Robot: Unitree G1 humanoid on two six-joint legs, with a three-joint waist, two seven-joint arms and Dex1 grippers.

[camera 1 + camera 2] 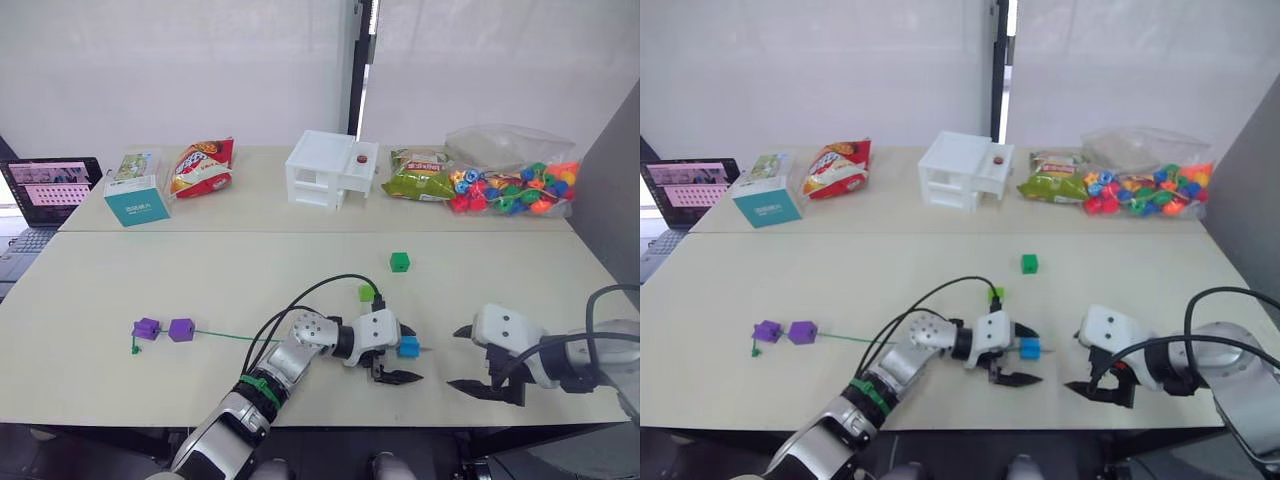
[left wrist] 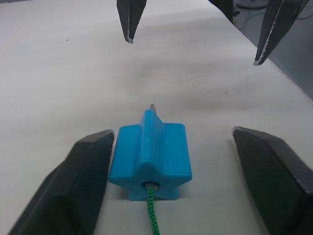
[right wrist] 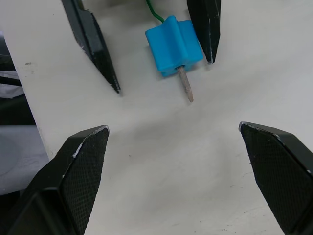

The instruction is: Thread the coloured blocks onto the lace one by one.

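Blue block (image 2: 149, 161) sits on the tabletop (image 1: 300, 270), lace (image 2: 152, 215) tip poking through, between your wide-open, empty left hand (image 1: 393, 361). Right hand (image 1: 483, 362) also open, empty. Pull the tip crooked and the block drags or slips off.

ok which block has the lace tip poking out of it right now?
The blue block, between the open left gripper's fingers. The grey tip sticks out of it; both green blocks lie loose, the purple pair sits near the knot.
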